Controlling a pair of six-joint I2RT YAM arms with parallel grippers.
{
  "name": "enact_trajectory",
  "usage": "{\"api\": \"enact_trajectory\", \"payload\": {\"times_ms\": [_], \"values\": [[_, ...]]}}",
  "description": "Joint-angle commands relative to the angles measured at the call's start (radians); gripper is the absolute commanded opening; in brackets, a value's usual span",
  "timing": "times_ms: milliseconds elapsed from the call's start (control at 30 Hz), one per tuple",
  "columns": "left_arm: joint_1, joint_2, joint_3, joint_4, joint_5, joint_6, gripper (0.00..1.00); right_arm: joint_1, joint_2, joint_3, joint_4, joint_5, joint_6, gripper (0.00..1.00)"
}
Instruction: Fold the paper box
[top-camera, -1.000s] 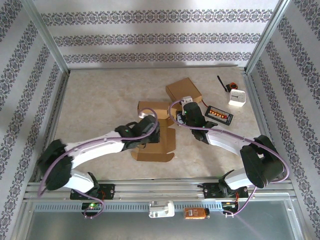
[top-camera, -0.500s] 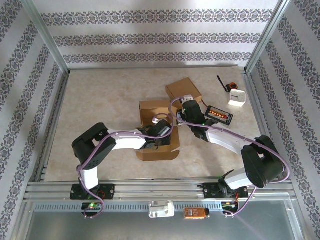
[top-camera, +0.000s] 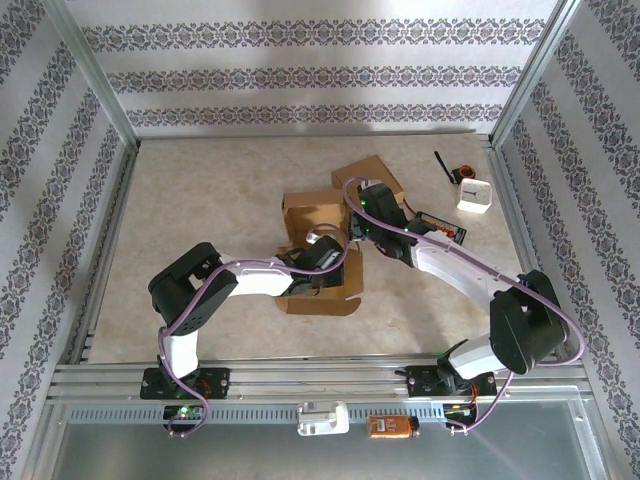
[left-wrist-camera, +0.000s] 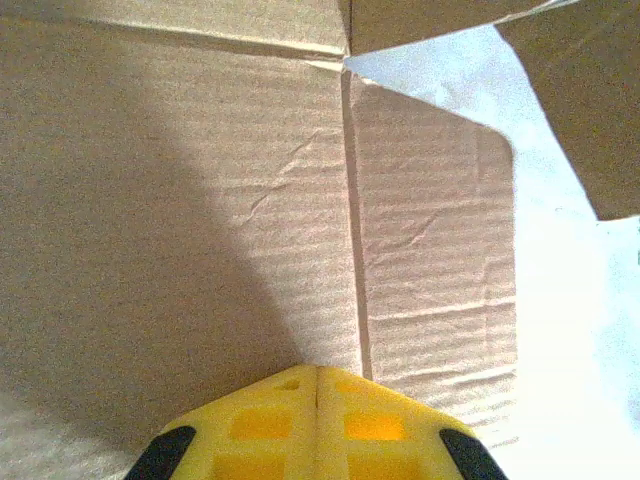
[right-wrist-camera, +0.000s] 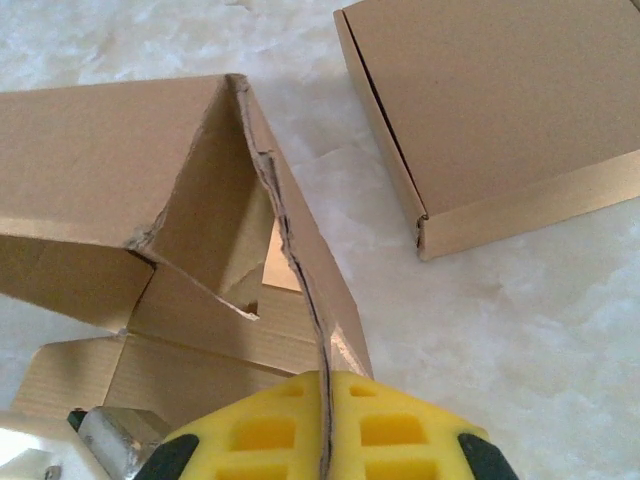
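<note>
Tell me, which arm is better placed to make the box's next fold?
Probably the right: the right gripper is shut on the upright flap of the paper box, ready to swing it. The left gripper is shut, empty, facing a flat panel.

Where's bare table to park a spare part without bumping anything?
Best: the far-left table, bordered by the back wall, left rail and paper box. Also the near strip in front of the paper box, between left arm and right arm. Crowded: centre to far right, where closed box, black device and white cube cluster.
</note>
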Motion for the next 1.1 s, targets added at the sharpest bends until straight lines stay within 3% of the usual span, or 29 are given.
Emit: {"api": "enact_trajectory", "payload": {"times_ms": [0, 167, 267, 400, 633, 867, 1067], "values": [[0.019, 0.049, 0.008, -0.105, -0.024, 0.039, 0.0, 0.009, 0.019, 0.067, -0.073, -0.037, 0.013, 0.0], [0.018, 0.042, 0.011, -0.112, -0.023, 0.037, 0.0, 0.004, 0.044, 0.11, -0.125, -0.061, 0.052, 0.01], [0.019, 0.036, 0.009, -0.08, -0.005, 0.025, 0.0, 0.019, 0.053, 0.066, -0.076, -0.052, 0.101, 0.06], [0.019, 0.028, 0.011, -0.053, 0.016, 0.009, 0.0, 0.026, 0.059, -0.025, -0.001, 0.006, 0.173, 0.07], [0.02, -0.045, 0.016, -0.072, 0.045, 0.001, 0.24, 0.041, 0.073, -0.17, 0.155, 0.062, 0.233, 0.07], [0.019, -0.255, -0.057, -0.114, -0.068, -0.029, 0.36, 0.041, 0.02, -0.202, 0.168, 0.117, 0.212, 0.08], [0.019, -0.541, -0.141, -0.218, -0.24, -0.052, 0.37, 0.039, 0.017, -0.199, 0.165, 0.116, 0.2, 0.09]]}}
